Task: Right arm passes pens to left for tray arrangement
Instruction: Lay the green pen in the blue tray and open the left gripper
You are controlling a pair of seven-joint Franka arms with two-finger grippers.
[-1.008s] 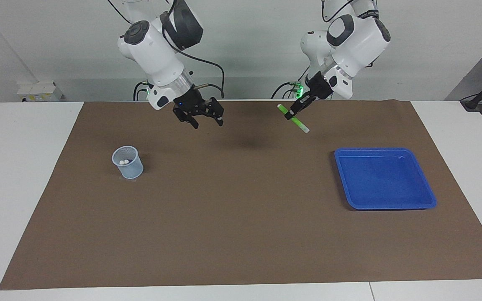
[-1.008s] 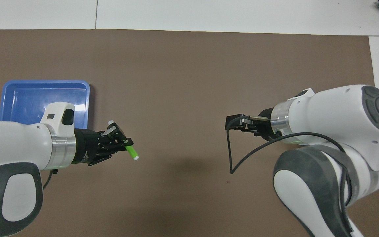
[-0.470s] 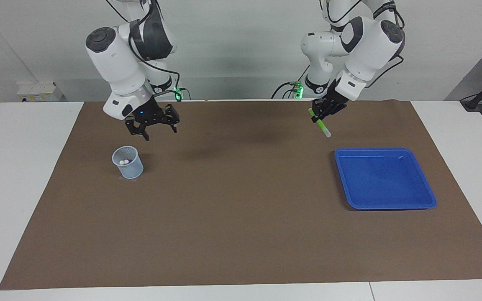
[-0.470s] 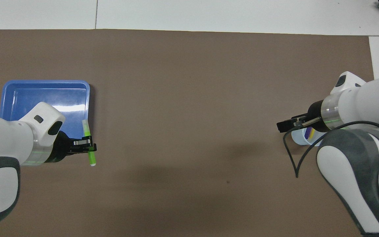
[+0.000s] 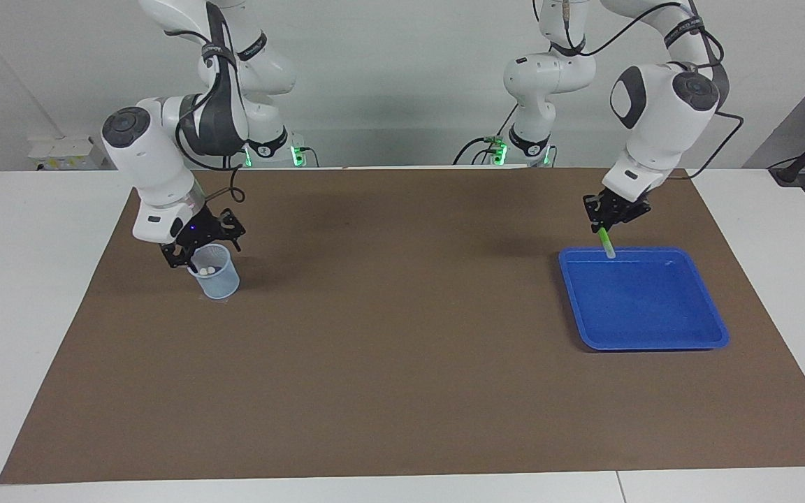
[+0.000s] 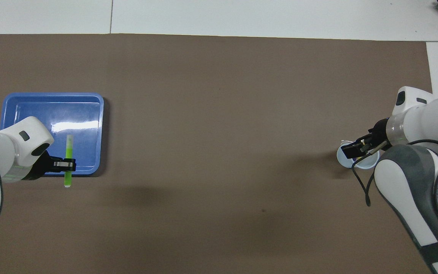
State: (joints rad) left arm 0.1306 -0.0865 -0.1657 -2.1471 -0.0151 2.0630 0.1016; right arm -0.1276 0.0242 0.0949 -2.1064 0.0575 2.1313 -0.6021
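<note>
My left gripper is shut on the green pen, which is about level with its pale end pointing out over the blue tray's rim nearest the robots. From overhead the green pen lies across that edge of the tray, gripped near its lower part by the left gripper. My right gripper is open and low over the pale blue cup, fingers around its rim. Pale pen ends show inside the cup. Overhead, the right gripper covers most of the cup.
A brown mat covers the table's middle, with white tabletop at both ends. The tray holds nothing. The cup stands toward the right arm's end and the tray toward the left arm's end.
The left gripper carried the green pen from mid-table to over the tray's edge, and the pen swung round to point across it. The right gripper swung away and came down onto the cup.
</note>
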